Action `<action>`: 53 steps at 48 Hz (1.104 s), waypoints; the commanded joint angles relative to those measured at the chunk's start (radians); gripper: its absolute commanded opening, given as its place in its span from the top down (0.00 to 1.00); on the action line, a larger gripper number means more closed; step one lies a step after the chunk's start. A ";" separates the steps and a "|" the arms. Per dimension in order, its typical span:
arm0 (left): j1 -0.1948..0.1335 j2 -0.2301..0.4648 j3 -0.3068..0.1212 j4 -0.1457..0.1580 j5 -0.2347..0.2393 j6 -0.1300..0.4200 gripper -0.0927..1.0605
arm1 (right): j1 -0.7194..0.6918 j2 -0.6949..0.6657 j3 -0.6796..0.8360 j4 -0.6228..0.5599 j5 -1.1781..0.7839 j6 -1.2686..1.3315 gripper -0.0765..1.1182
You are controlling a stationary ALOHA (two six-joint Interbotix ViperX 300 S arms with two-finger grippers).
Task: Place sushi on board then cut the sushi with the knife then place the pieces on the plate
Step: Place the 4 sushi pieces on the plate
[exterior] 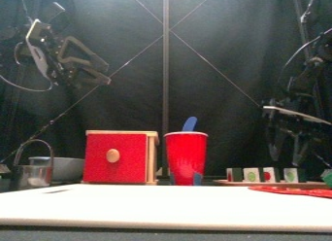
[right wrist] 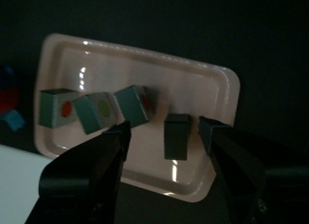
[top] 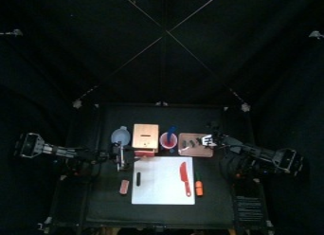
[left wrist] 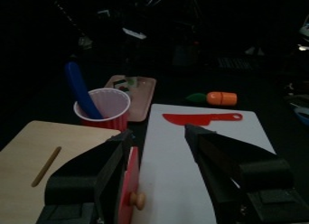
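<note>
— Where is the sushi?

— In pieces on the pink tray point(right wrist: 145, 60), behind the white board point(left wrist: 175, 173) on the right. The sushi pieces point(right wrist: 94, 112) stand in a loose row across the tray, some turned so their pale cut faces show.

— And the fingers?

— The right gripper point(right wrist: 169, 133) hangs over the tray with its fingers spread wide and nothing between them pinched. From its wrist, one dark piece point(right wrist: 178, 135) shows in the gap between the two fingers, and another sits just beside one fingertip. The other two are off to one side, outside the gap.

— Touching?

— No. From the front, the gripper is up in the air above the row, clear of the pieces.

— The knife?

— The red knife point(left wrist: 200, 119) lies flat on the board, near its right side. An orange toy point(left wrist: 218, 98) with a green end is close to it, at the board's edge.

— What else?

— A red cup point(exterior: 185, 155) holding a blue knife point(exterior: 189, 122) stands just left of the tray, and a wooden box point(exterior: 119, 157) with a red front beside that. A metal cutter point(exterior: 37, 171) sits at the far left.

— The other arm?

— The left gripper point(left wrist: 161, 144) hovers above the box, fingers spread, holding nothing.
</note>
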 commanded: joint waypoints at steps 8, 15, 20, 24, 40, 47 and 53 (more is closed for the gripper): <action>0.005 0.037 -0.069 -0.003 -0.003 0.002 0.17 | 0.394 0.095 -0.164 0.041 -0.235 -0.187 0.16; 0.018 0.058 -0.054 0.006 -0.003 0.008 0.17 | 0.485 0.245 -0.267 -0.003 -0.446 -0.278 0.16; 0.025 0.044 -0.040 0.006 -0.005 0.002 0.17 | 0.495 0.345 -0.278 -0.060 -0.560 -0.298 0.16; 0.023 0.026 -0.037 0.005 -0.005 0.000 0.17 | 0.494 0.426 -0.262 -0.081 -0.686 -0.298 0.17; 0.021 -0.005 -0.026 0.002 -0.003 -0.002 0.17 | 0.449 0.572 -0.247 -0.118 -1.068 -0.328 0.17; 0.026 -0.005 -0.012 0.002 -0.003 -0.002 0.17 | 0.451 0.572 -0.252 -0.132 -1.068 -0.339 0.17; 0.029 -0.005 -0.003 0.002 -0.003 -0.002 0.17 | 0.451 0.571 -0.253 -0.127 -1.068 -0.334 0.17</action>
